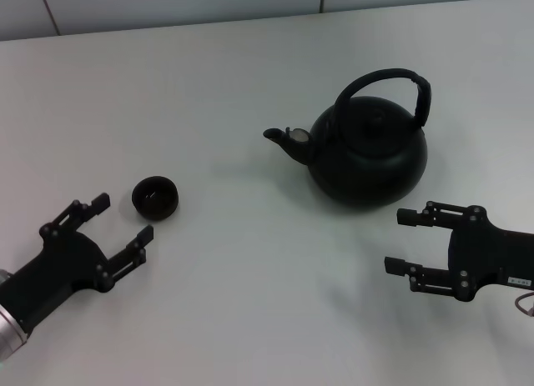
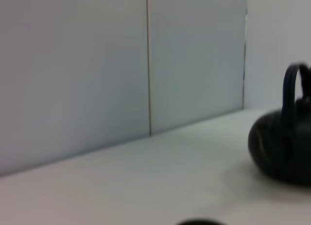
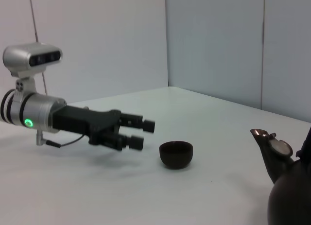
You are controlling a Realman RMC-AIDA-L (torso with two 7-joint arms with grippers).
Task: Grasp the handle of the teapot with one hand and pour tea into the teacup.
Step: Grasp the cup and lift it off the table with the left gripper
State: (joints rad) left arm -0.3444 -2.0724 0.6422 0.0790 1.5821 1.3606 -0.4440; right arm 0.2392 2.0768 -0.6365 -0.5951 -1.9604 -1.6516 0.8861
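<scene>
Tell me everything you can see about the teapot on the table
The teapot is a squat, round, matte-black kettle-like pot standing upright on the white table. A thick black arched handle stands raised over its top, and a short spout points toward the teacup, which sits well apart from it. The spout opening is uncovered, with a small greyish flap behind it. Nothing touches the pot: the right gripper is open just in front of it, the left gripper open near the cup.

In the left wrist view the blurred teapot (image 2: 282,149) is cut by the frame edge, only a sliver of the teacup (image 2: 200,222) shows, and the right wrist view crops the pot's body
</scene>
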